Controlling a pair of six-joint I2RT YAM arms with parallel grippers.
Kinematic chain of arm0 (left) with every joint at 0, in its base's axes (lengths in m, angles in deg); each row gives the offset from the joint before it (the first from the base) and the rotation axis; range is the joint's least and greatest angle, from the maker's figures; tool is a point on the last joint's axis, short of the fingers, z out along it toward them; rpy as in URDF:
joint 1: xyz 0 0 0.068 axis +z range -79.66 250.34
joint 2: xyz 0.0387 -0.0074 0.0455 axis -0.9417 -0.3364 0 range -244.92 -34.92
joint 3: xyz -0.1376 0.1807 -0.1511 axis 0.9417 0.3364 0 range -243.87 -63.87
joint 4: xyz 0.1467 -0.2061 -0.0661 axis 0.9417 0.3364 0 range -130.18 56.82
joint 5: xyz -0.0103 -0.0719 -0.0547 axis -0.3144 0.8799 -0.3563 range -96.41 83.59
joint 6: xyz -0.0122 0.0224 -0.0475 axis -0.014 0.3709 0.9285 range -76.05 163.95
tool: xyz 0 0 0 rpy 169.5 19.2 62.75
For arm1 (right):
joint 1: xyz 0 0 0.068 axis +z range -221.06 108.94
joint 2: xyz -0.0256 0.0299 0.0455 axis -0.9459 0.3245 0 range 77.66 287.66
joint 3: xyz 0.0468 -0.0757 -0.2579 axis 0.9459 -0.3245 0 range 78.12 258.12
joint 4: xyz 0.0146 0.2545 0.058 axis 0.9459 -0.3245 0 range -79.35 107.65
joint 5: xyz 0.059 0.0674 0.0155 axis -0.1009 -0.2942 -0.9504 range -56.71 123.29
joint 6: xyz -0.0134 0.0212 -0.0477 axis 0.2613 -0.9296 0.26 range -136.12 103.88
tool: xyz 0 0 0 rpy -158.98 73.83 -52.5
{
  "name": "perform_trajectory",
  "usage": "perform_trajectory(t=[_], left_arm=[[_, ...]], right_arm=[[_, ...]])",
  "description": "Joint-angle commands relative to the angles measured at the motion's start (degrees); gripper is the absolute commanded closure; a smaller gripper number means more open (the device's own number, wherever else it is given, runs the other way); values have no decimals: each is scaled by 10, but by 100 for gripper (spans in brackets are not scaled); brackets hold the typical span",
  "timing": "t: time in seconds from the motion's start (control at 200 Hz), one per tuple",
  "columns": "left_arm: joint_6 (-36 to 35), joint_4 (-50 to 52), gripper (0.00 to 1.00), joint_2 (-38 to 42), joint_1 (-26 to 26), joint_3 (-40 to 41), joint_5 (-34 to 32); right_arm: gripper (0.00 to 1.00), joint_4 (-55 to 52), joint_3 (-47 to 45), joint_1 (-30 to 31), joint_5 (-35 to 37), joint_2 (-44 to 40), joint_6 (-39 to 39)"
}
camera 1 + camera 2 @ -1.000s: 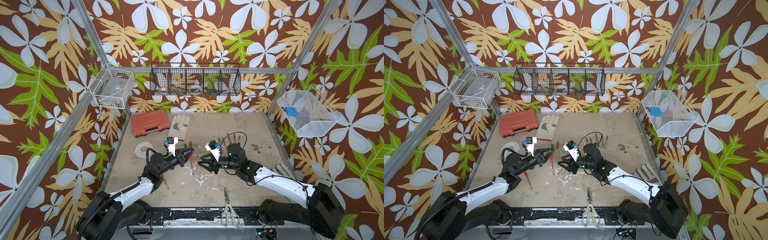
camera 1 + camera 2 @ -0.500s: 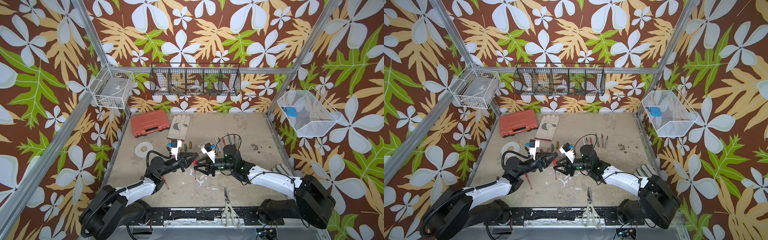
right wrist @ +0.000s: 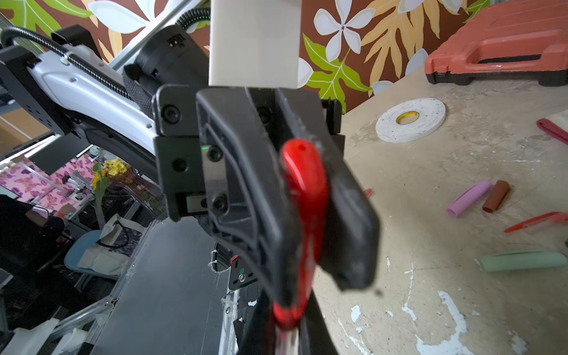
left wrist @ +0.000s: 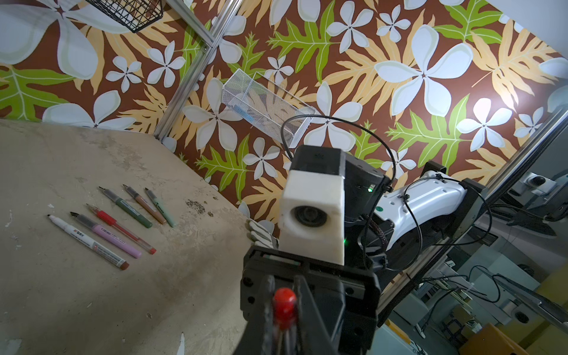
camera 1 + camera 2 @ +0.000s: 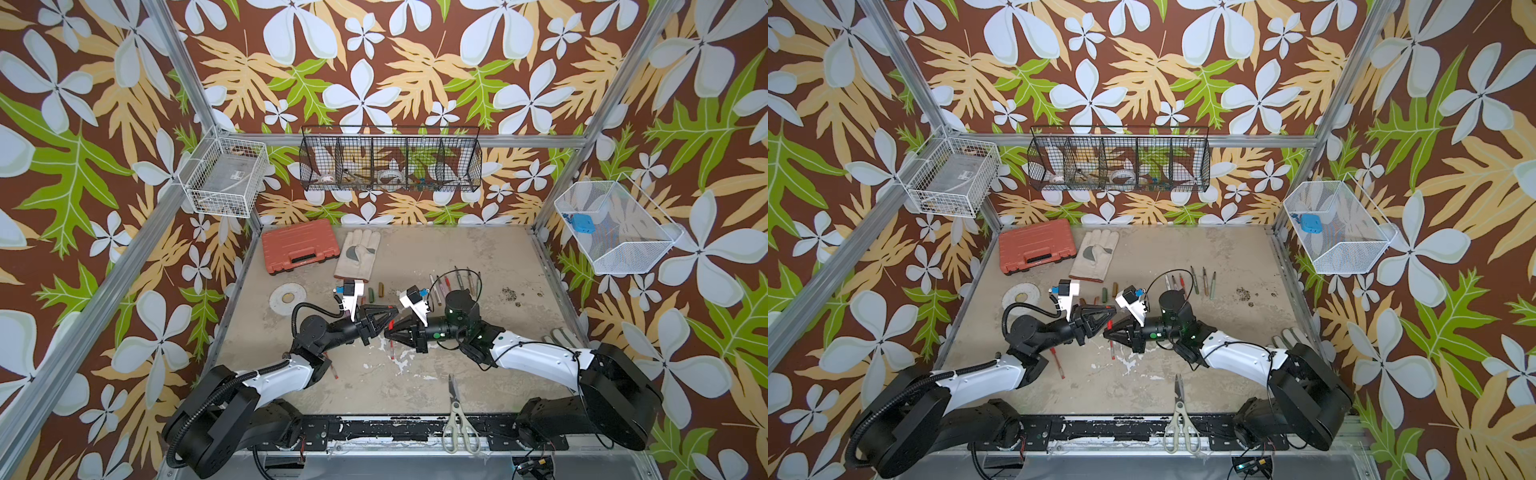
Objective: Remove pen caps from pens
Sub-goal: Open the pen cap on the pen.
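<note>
left gripper (image 4: 284,293) pinches a red cap (image 4: 285,304), six pens (image 4: 107,235) lying side by side on the table (image 4: 76,307).

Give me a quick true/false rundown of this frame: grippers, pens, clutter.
1. Both grippers are open and empty. False: the left gripper and right gripper are both shut on one capped red pen.
2. Six uncapped pens lie in a row on the table. True.
3. The scissors hang in a wall basket. False: the scissors lie flat at the table's front edge.
4. The orange case is closed. True.
5. No caps are off yet. False: loose caps lie on the table.
</note>
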Motion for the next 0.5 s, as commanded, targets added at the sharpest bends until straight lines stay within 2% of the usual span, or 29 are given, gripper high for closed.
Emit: perform_trajectory(t=[0.0,0.045,0.085,0.12,0.15,0.255,0.495], left_arm=[[2,-15,100,11,0,1,-3],[-6,2,94,22,0,1,-10],[-16,20,81,33,-1,1,-19],[-24,37,66,44,0,2,-28],[-30,49,62,52,0,2,-35],[-42,76,57,67,0,-2,-41],[-71,162,57,62,0,-38,-21]], right_arm=[[100,7,0,2,7,-7,19],[100,-7,2,2,16,-10,27],[100,-20,3,2,23,-15,36],[100,-30,5,1,29,-16,43],[100,-40,7,1,34,-17,47],[100,-62,15,2,30,-15,57],[100,-102,27,2,19,-18,80]])
